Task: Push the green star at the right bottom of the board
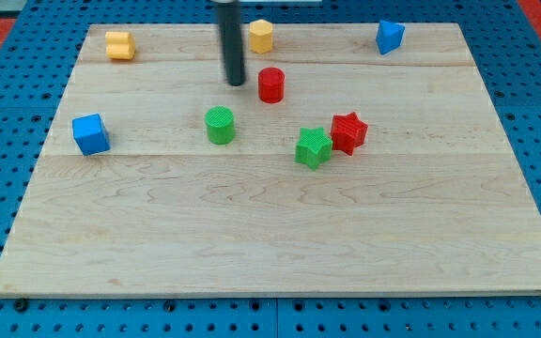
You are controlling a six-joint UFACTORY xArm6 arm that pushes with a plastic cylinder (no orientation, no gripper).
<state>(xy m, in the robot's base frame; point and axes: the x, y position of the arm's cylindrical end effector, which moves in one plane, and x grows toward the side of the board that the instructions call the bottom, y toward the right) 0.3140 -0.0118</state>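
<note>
The green star (314, 147) lies a little right of the board's middle, touching the red star (348, 131) at its upper right. My tip (236, 83) is the lower end of the dark rod coming down from the view's top. It stands up and to the left of the green star, well apart from it. The red cylinder (271, 84) is just right of my tip. The green cylinder (220, 125) is just below my tip.
A yellow block (119, 45) sits at the top left and a yellow hexagonal block (261, 36) at the top middle. A blue block (389, 37) is at the top right, a blue cube (91, 133) at the left. The wooden board (280, 244) rests on a blue pegboard.
</note>
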